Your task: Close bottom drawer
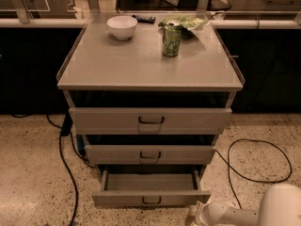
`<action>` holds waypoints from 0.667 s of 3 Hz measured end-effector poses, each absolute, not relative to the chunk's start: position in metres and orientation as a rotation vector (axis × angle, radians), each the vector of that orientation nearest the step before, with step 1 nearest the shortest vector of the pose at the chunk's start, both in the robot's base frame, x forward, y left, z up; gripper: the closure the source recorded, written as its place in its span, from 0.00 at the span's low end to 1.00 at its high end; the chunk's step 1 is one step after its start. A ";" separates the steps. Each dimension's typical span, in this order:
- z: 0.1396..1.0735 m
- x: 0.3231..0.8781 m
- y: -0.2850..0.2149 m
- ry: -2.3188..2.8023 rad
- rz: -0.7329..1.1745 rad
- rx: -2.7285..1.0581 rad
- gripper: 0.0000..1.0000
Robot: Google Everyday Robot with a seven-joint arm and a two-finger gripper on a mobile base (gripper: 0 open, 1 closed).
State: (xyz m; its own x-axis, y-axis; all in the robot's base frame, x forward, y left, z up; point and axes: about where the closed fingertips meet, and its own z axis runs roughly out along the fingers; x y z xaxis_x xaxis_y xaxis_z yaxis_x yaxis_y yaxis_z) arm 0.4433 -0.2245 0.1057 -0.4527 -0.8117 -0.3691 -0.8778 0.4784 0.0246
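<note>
The bottom drawer (149,199) is the slim grey-beige front at the foot of the cabinet. It stands pulled out, its shallow tray open and empty, with a small dark loop handle at its centre. My white arm (263,211) comes in from the bottom right corner. The gripper (196,214) is at its end, low beside the drawer's front right corner. Whether it touches the drawer does not show.
The middle drawer (150,154) and top drawer (150,120) stick out slightly. On the cabinet top (117,65) stand a white bowl (122,27), a green can (171,41) and a green bag (186,21). Black cables lie on the speckled floor at left (63,159) and right (256,166).
</note>
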 end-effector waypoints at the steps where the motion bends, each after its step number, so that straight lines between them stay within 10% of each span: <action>1: 0.106 0.443 -0.225 2.422 0.305 -1.431 0.00; 2: 0.104 0.451 -0.228 2.435 0.332 -1.389 0.00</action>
State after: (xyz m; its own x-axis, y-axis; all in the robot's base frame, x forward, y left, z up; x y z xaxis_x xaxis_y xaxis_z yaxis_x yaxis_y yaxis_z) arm 0.4510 -0.2276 0.1043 -0.4778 -0.7906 -0.3829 -0.8642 0.5012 0.0434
